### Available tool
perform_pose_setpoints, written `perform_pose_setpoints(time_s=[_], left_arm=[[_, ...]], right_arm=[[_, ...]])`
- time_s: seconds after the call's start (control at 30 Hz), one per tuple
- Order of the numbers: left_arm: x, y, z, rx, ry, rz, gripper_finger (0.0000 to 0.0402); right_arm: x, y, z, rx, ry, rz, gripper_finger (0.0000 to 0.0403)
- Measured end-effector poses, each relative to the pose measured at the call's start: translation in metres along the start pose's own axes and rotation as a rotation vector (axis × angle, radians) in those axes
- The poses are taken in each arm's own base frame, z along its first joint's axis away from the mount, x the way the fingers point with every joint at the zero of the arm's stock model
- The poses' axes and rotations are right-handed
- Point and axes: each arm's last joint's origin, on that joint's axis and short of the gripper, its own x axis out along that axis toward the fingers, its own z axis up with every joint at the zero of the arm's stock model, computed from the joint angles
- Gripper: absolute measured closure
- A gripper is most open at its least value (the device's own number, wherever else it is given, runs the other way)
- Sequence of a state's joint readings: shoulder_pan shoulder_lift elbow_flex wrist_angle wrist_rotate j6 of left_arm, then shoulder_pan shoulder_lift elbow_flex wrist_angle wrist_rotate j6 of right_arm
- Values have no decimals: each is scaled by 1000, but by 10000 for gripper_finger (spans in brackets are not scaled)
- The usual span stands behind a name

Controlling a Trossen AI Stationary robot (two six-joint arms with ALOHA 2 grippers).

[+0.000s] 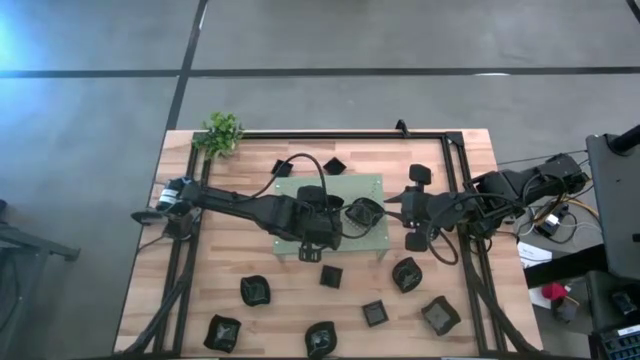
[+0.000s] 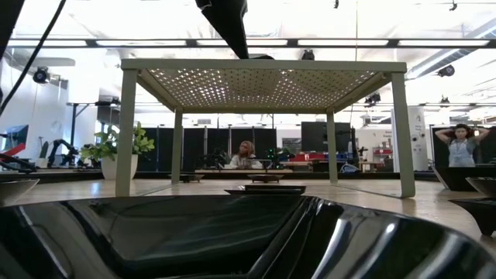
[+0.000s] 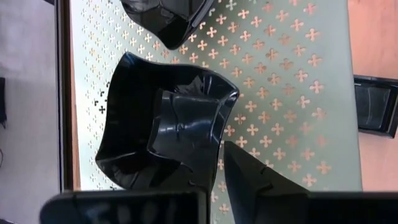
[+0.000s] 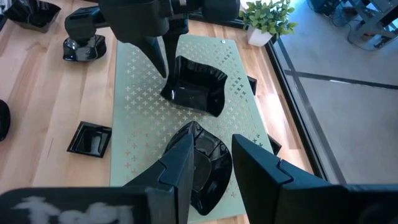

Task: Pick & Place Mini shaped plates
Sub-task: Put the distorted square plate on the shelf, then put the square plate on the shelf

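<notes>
Black dish (image 4: 202,165) on green mat (image 4: 134,118), right pincer (image 4: 208,163) part open above it; left pincer (image 4: 163,62) apart beside squarish dish (image 4: 196,87), mid-mat.

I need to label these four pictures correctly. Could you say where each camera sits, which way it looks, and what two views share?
High view: above, looking straight down; both arms over the green mat.
Low view: table height, looking level under the mat; one arm descends from above.
Left wrist view: looks past the left gripper at a square plate.
Right wrist view: past the right gripper, over a round plate.
Shared: both wrist views show the square plate.
</notes>
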State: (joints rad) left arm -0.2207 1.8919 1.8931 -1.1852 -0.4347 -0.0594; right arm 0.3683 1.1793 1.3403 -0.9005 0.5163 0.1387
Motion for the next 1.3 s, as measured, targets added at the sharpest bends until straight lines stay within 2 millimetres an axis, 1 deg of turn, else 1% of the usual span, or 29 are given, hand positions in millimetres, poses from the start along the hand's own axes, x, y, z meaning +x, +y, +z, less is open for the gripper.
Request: perform_pose_setpoints(time_s=[0.17, 0.47, 0.57, 0.8, 0.97, 1.2, 1.3], left_arm=[[0, 0, 1, 2, -5, 0, 355], [0, 0, 0, 0, -4, 8, 355], [-4, 2, 2, -10, -17, 7, 355], [-23, 10, 9, -40, -81, 4, 355], [-41, 18, 9, -79, -127, 3, 355], [-70, 28, -6, -190, -133, -3, 355], [-81, 25, -14, -193, -117, -12, 355]], right_arm=[[0, 0, 0, 0, 0, 0, 298], [0, 0, 0, 0, 0, 0, 298], [0, 0, 0, 0, 0, 0, 298], [0, 0, 0, 0, 0, 0, 298], [0, 0, 0, 0, 1, -1, 298], [-6, -4, -4, 68, -5, 0, 298], [-8, -6, -8, 72, -1, 0, 298]])
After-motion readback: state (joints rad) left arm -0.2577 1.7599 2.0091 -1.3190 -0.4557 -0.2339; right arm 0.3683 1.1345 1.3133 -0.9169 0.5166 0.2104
